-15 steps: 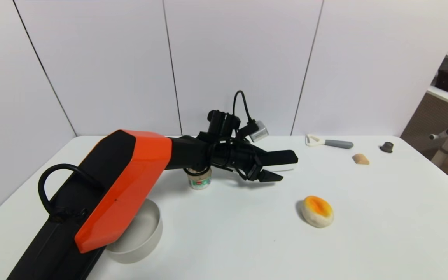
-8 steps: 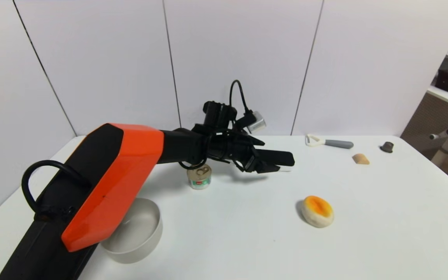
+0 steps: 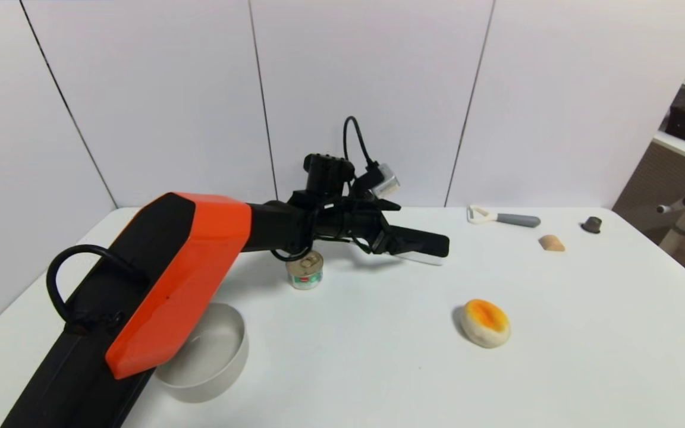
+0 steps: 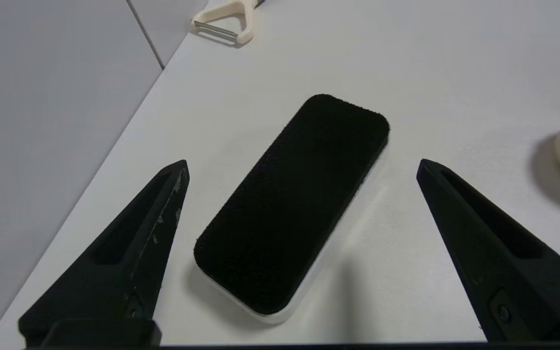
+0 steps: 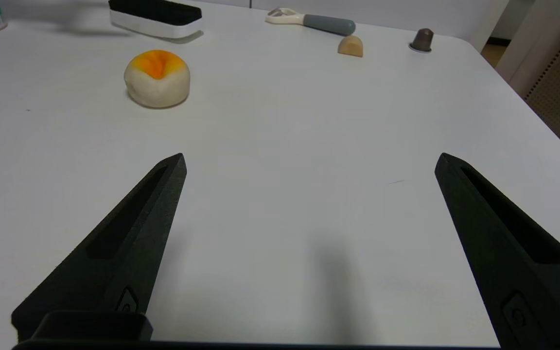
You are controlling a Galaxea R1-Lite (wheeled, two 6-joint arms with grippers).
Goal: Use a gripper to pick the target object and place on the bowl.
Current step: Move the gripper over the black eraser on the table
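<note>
Reaching past the tin can (image 3: pixel 305 269) in the head view, the left gripper (image 3: pixel 414 244) hovers over the target object (image 3: pixel 431 257), well beyond the bowl (image 3: pixel 214 356). Left wrist view: its 2 fingers (image 4: pixel 129 253) spread wide, flanking the target object (image 4: pixel 292 199) without touching. Right wrist view: right gripper (image 5: pixel 309 243) open over bare table (image 5: pixel 280 146).

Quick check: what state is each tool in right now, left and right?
Left tool: open, above the target object, fingers either side, not touching it.
Right tool: open, holding nothing, over bare table.

no readable text, tin can (image 3: pixel 305 270) label print illegible
</note>
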